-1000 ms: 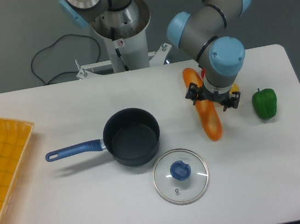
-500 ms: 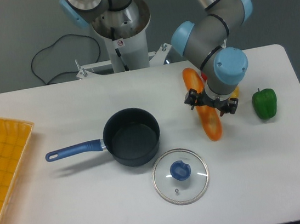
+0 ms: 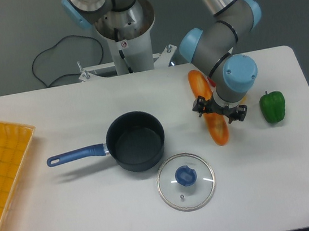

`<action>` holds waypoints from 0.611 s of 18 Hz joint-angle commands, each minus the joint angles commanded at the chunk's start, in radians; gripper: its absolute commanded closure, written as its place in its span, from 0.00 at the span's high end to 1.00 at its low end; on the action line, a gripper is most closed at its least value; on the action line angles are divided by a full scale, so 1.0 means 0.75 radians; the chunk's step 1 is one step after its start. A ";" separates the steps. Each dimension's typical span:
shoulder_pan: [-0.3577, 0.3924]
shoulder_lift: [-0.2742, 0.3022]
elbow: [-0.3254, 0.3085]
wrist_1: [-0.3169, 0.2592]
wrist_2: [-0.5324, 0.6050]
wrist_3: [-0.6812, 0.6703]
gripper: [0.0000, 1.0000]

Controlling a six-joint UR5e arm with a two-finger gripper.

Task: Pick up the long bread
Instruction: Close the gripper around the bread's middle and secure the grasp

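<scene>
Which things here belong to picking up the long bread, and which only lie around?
Belonging: long orange-golden toy bread; gripper over it.
Lying around: dark pot with blue handle; round glass lid; green pepper; yellow tray.

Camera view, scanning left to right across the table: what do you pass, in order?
Yellow tray → dark pot with its blue handle pointing left → glass lid → long bread with the gripper over it → green pepper.
</scene>
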 joint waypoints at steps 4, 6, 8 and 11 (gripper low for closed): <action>0.000 0.000 0.000 0.000 0.000 0.004 0.82; 0.000 -0.002 0.000 0.000 0.000 0.008 0.68; 0.000 -0.002 0.000 0.000 0.000 0.008 0.57; -0.002 -0.002 0.000 0.000 0.000 0.004 0.48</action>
